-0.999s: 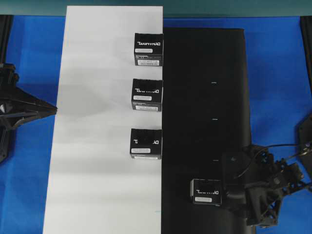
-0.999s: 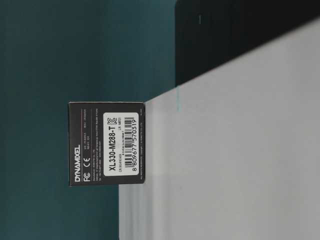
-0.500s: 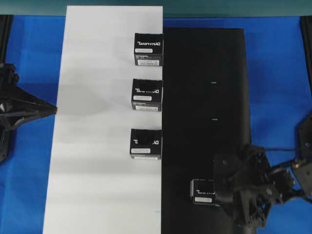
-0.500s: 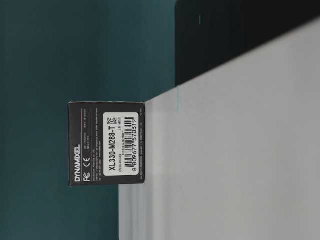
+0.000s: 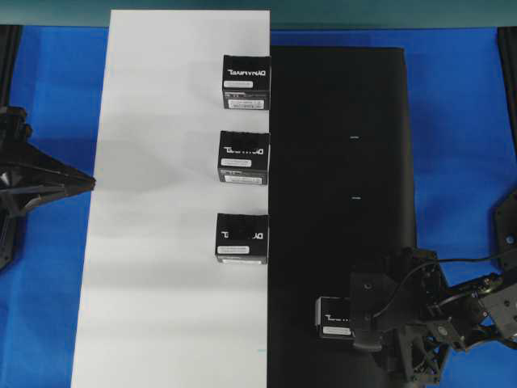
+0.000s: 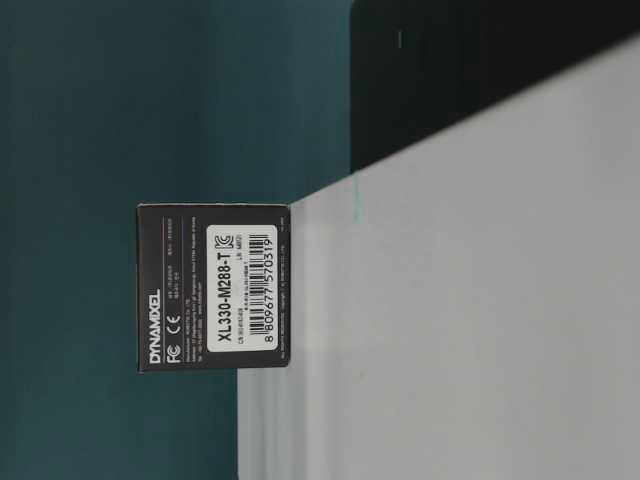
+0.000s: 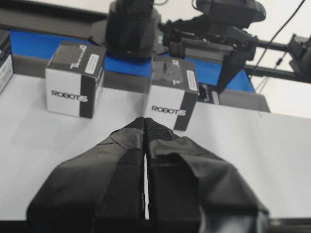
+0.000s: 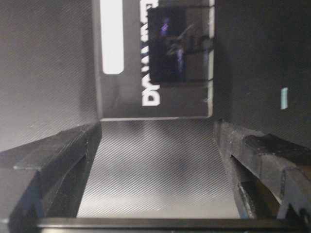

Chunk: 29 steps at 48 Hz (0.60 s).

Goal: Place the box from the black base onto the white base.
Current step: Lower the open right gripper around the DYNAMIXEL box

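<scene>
Facing the box with right tool spread wide, holding nothing.
Box sat on black base; left tool was closed, empty, over white base.

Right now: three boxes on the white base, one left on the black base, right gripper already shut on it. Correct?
Not shut. The right wrist view shows the right gripper open, jaws just short of the box. Three on the white base, one on the black base: correct.
</scene>
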Motion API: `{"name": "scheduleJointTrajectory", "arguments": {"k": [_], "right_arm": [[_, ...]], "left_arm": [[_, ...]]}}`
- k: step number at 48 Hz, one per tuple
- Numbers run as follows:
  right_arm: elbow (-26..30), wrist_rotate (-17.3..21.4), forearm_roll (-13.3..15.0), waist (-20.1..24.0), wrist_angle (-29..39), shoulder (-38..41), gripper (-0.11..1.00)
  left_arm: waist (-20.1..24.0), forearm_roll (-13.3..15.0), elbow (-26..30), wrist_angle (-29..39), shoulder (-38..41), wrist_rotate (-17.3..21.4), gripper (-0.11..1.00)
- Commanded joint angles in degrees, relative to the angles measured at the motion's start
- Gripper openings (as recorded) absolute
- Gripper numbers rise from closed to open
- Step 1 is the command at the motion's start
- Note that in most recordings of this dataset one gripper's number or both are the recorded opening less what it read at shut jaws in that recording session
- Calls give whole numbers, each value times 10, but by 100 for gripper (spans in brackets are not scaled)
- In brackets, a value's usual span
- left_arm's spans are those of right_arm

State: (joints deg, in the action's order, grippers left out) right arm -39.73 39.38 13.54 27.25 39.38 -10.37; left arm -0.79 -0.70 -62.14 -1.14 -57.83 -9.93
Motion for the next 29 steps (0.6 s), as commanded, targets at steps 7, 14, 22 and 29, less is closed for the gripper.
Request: {"name": "scheduleJointTrajectory", "arguments": {"k": [7,14,22,29], "right_arm": [[18,1,10,-4,-4,16,99],[23,0,11,-4,-2,19,99],[28,0,26,-15,-5,26,99],[39,0,42,-26,-25,43,99]], "left_arm": [[1,-2,16,-3,4,-1,-2],[-1,-2,16,-3,5,-2,-2],[-1,-2,15,-3,6,-2,-2],[-1,-2,15,-3,6,-2,-2]]}}
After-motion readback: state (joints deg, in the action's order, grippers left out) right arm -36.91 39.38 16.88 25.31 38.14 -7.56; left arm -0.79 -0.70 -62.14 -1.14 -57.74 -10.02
